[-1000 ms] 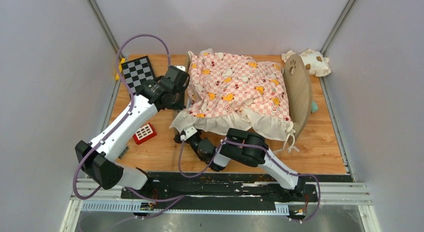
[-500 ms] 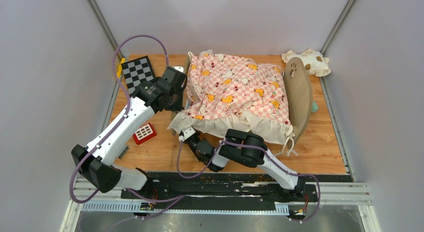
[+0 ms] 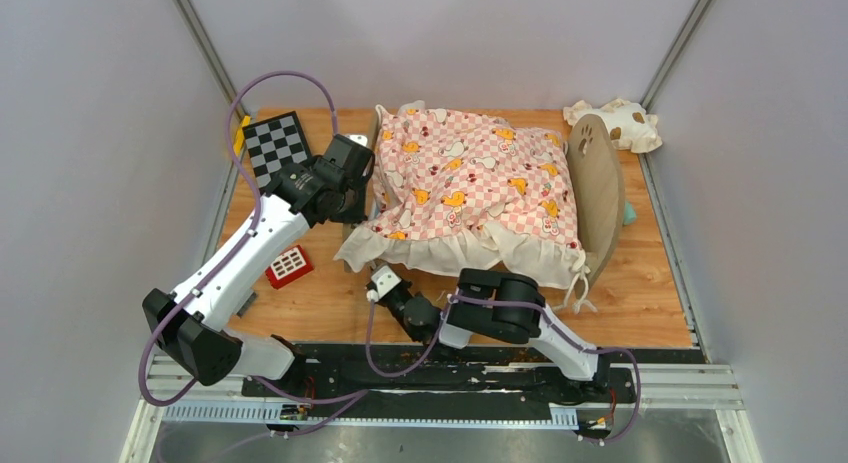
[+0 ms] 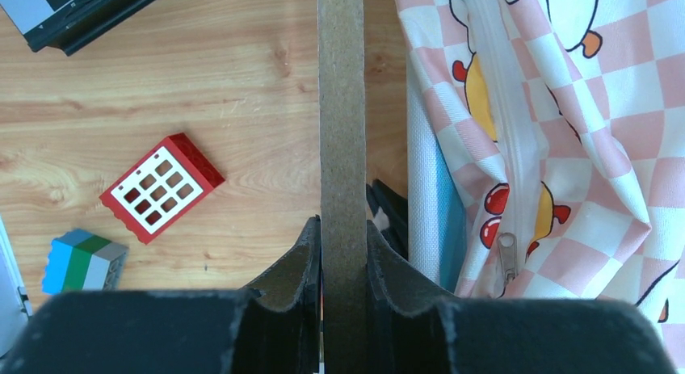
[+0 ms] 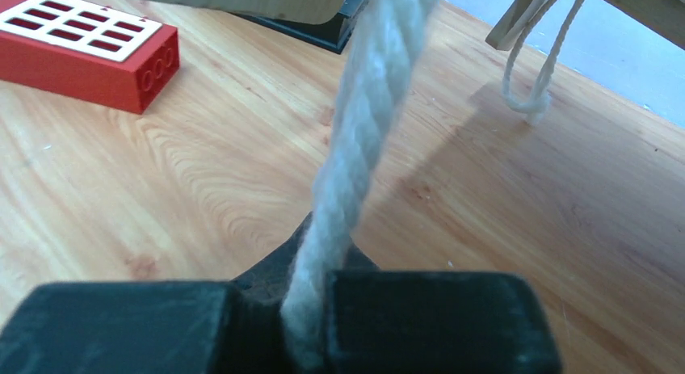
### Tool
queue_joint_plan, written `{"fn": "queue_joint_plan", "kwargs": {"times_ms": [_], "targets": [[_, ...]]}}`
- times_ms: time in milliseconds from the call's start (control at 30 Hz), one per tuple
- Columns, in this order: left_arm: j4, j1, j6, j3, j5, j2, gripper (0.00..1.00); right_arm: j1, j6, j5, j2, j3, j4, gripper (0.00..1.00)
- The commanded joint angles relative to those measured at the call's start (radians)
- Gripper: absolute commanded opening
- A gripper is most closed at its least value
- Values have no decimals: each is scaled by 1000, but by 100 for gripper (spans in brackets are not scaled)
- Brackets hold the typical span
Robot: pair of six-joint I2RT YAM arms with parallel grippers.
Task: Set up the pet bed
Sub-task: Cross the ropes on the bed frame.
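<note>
My left gripper clamps a board of the pet bed, seemingly its footboard, mid-frame; my right gripper pinches a white cord.

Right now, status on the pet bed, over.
Left end effector clamped on pet bed end board. Right end effector shut on white cord. Checkered cushion covers bed. Red block nearby, apart.

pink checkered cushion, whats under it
The pet bed: its wooden end boards stick out beside the cushion, and a blue strip shows. The rest of the base is covered.
</note>
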Motion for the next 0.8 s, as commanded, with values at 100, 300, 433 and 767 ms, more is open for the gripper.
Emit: {"fn": "queue_joint_plan", "kwargs": {"times_ms": [100,300,433,767], "targets": [[242,-17,-65,14,130,-81,0,68,40,65,-134,-114,111,0],[281,-16,-67,-52,120,-90,0,108,101,84,-220,-222,111,0],[318,-16,-66,-101,101,-94,0,124,152,87,-287,-302,111,0],[489,-15,-97,-269,89,-107,0,121,251,12,-401,-306,-264,0]]}}
